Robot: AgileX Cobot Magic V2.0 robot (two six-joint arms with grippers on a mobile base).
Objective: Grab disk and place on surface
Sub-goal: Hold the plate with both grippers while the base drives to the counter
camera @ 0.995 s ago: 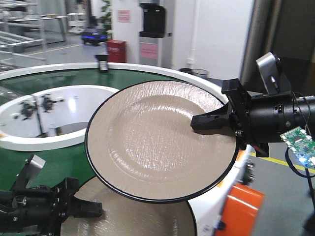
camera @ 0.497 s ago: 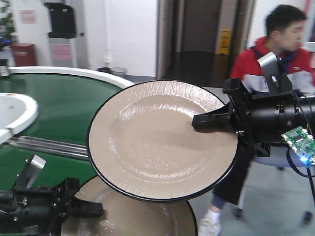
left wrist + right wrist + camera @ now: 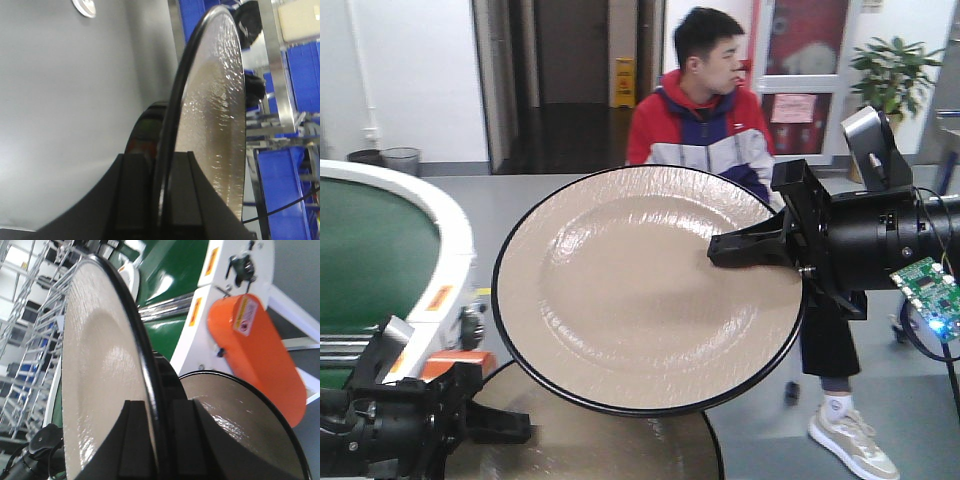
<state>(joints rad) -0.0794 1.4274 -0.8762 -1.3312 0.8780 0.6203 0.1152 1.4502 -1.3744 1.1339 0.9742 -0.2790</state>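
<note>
A beige disk [image 3: 640, 290] with a black rim hangs tilted in mid-air, and my right gripper [image 3: 725, 250] is shut on its right edge. In the right wrist view that disk [image 3: 95, 375] stands edge-on, its rim pinched in the right gripper [image 3: 155, 407]. A second beige disk [image 3: 610, 445] lies lower, partly hidden behind the first, with my left gripper [image 3: 510, 425] shut on its left edge. The left wrist view shows this disk [image 3: 215, 115] edge-on, clamped by the left gripper [image 3: 162, 160]. The surface is out of view.
The green conveyor belt [image 3: 370, 260] with its white rim curves away at the left, with an orange housing [image 3: 255, 340] below it. A person [image 3: 710, 110] in a red and blue jacket stands close behind the raised disk. Grey floor lies beyond.
The whole view has swung to the right: the conveyor slid off to the left and the person moved toward the middle. Both disks stay held the same way.
</note>
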